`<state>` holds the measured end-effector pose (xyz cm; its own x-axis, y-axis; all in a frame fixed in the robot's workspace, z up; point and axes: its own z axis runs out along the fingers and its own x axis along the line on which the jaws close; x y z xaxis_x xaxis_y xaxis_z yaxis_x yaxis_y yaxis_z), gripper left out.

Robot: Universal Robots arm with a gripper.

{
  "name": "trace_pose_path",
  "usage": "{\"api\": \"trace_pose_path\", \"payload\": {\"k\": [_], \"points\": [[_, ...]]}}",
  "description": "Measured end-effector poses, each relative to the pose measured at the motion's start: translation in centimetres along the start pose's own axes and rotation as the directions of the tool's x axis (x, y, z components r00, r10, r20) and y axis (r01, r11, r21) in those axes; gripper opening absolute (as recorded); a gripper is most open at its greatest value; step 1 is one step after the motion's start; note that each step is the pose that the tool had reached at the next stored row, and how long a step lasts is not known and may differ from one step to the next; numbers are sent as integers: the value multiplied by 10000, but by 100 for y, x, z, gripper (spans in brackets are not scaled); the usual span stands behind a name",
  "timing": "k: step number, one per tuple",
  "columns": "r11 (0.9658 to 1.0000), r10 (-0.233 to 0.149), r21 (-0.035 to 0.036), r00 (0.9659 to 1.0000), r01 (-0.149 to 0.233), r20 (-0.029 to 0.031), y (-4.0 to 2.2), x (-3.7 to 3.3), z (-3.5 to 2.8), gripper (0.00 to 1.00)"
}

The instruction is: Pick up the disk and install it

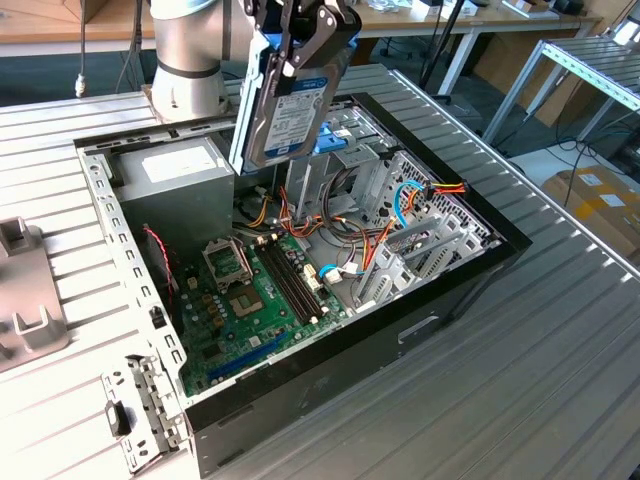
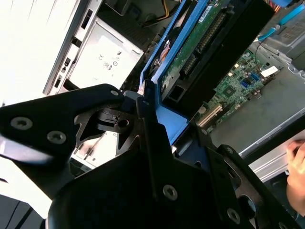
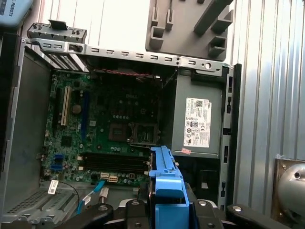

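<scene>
A ribbed silver aluminium worktop [image 1: 520, 350] lay under even, bright light. Beyond its far edge stood long wooden-topped desks with white metal legs [image 1: 520, 24] on a dark floor [image 1: 480, 105]. Off the worktop at the exterior view's right stood a silver metal-frame rack [image 1: 590, 65] and a brown cardboard box [image 1: 595, 200].

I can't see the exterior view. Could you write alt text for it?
A robot arm's end effector holds the disk on edge above an open computer case on a ribbed metal table. Inside are a green motherboard, a grey power supply and coloured cables.
</scene>
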<state>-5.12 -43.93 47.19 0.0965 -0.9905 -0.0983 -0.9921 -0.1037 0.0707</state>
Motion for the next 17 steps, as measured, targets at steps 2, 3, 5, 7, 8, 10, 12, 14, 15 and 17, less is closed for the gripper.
{"api": "trace_pose_path", "payload": {"k": [2,3,5,7,8,10,12,14,15,17], "points": [[10000,0,0,10000,0,1,2,18,-1,37],[10000,0,0,10000,0,1,3,26,-2,37],[10000,0,0,10000,0,1,6,55,-4,37],[10000,0,0,10000,0,1,7,76,-5,37],[10000,1,0,10000,-1,0,9,88,-6,37],[10000,0,1,10000,0,1,10,103,-7,37],[10000,0,0,10000,0,0,11,117,-8,37],[10000,0,0,10000,0,1,13,129,-9,37],[10000,0,0,10000,0,1,13,137,-9,37],[10000,0,0,10000,0,1,15,153,-10,37]]}}
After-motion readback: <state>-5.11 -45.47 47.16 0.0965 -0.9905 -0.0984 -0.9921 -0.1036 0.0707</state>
